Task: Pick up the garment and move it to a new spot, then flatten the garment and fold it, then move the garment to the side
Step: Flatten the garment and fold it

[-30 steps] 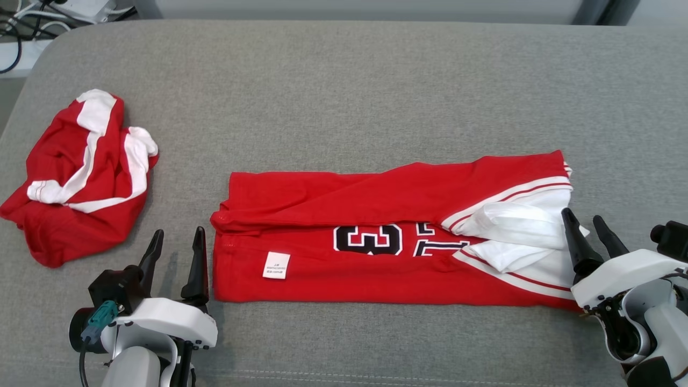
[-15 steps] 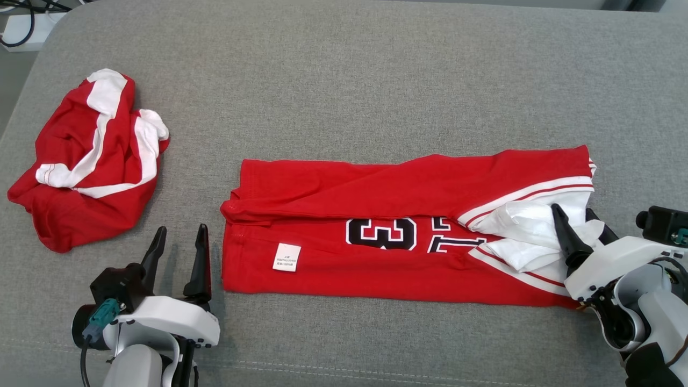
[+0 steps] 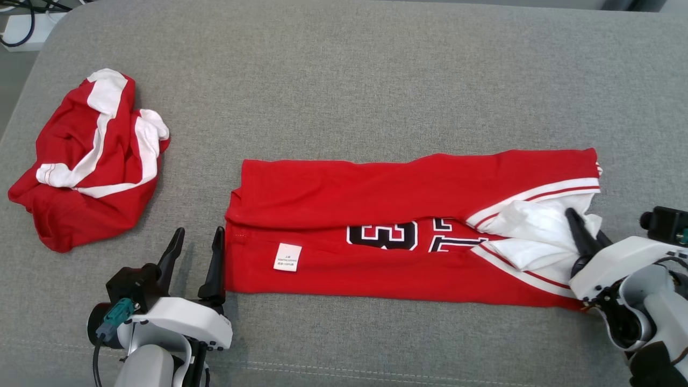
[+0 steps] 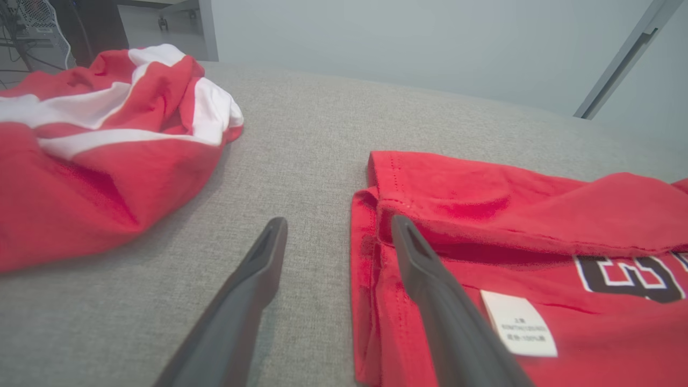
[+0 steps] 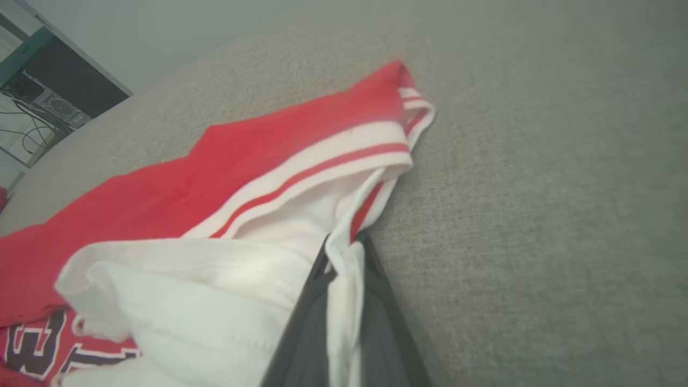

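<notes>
At the 3 o'clock end of the garment (image 3: 376, 199), centred on the grey cushion (image 3: 376, 80), the right end effector (image 3: 586, 230) is pinching the white shoulder fabric; the left end effector (image 3: 199, 234) is standing open, empty, at 9 o'clock. One-sided lifting would risk unfolding.

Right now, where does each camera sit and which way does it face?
Head view: high, facing forward and down at the grey cushion; folded red jersey centre, crumpled red-and-white garment at left; left hand lower left, right hand lower right.
Left wrist view: low, facing along the open left hand's fingers at the jersey's hem end and care label.
Right wrist view: low, facing along the right hand's shut fingers, pinching the jersey's white fabric.
Shared: head and left wrist views both show the care label and crumpled garment.
</notes>
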Controlling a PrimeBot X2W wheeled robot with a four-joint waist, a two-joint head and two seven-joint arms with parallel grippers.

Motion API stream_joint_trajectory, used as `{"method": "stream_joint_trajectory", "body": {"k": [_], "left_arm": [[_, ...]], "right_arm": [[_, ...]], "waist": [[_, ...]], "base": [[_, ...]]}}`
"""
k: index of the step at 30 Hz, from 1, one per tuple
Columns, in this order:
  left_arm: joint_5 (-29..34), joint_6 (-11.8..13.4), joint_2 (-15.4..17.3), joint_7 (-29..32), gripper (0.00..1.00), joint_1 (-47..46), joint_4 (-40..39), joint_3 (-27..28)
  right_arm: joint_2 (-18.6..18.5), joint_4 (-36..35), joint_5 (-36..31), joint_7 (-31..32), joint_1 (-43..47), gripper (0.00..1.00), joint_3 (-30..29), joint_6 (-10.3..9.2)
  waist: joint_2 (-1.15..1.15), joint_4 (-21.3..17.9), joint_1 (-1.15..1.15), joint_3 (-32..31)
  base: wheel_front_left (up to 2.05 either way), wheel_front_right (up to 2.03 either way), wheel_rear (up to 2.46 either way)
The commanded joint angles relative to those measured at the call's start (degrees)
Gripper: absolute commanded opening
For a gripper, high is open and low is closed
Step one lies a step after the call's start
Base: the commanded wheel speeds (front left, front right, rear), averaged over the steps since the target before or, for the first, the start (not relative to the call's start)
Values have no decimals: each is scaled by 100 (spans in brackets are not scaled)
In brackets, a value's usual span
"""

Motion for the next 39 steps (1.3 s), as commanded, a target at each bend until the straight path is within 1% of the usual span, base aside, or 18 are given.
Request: {"method": "stream_joint_trajectory", "body": {"k": [1, 11, 12, 14, 16, 18, 19, 21, 28, 33, 36, 39], "left_arm": [[-41, 15, 89, -35, 100, -181, -100, 160], [-115, 12, 89, -35, 100, -137, -93, 139], [-130, 1, 89, -35, 100, -125, -81, 131], [-140, -6, 89, -35, 100, -112, -66, 107], [-159, -7, 89, -35, 100, -88, -55, 93], [-188, -4, 89, -35, 100, -63, -42, 68], [-188, -4, 89, -35, 100, -63, -42, 68], [-230, -4, 89, -35, 100, -45, -20, 30], [-382, 19, 89, -35, 100, 1, 25, -208], [-522, 36, 89, -35, 100, -21, 50, -480], [-614, 49, 89, -35, 100, -18, 20, -703], [-732, 68, 89, -35, 100, -8, -23, -931]], "right_arm": [[-120, 88, -13, -121, 34, 0, -44, -3], [-649, 544, -79, -248, -265, 0, -631, -3], [-768, 621, -134, -243, -308, 0, -712, -3], [-893, 644, -225, -247, -365, 0, -776, -3], [-942, 525, -282, -206, -424, 0, -775, -3], [-908, 246, -290, -96, -449, 0, -667, -3], [-908, 246, -290, -96, -449, 0, -667, -3], [-867, -167, -295, 75, -444, 0, -468, -3], [-810, -1893, -120, 1205, -199, 0, 363, -3], [-657, -2861, -45, 2099, -123, 0, 903, -3], [-454, -3112, -58, 2451, -162, 0, 1163, -3], [-229, -3139, -127, 2650, -231, 0, 1412, -3]], "waist": [[0, 2, 0, -6], [0, -88, 0, -72], [0, -127, 0, -91], [0, -167, 0, -118], [0, -216, 0, -146], [0, -270, 0, -171], [0, -270, 0, -171], [0, -326, 0, -199], [0, -376, 0, -337], [0, -215, 0, -405], [0, -37, 0, -402], [0, 210, 0, -377]], "base": [[0, 0, 0], [0, 0, 0], [0, 0, 0], [0, 0, 0], [0, 0, 0], [0, 0, 0], [0, 0, 0], [0, 0, 0], [0, 0, 0], [0, 0, 0], [0, 0, 0], [0, 0, 0]]}}
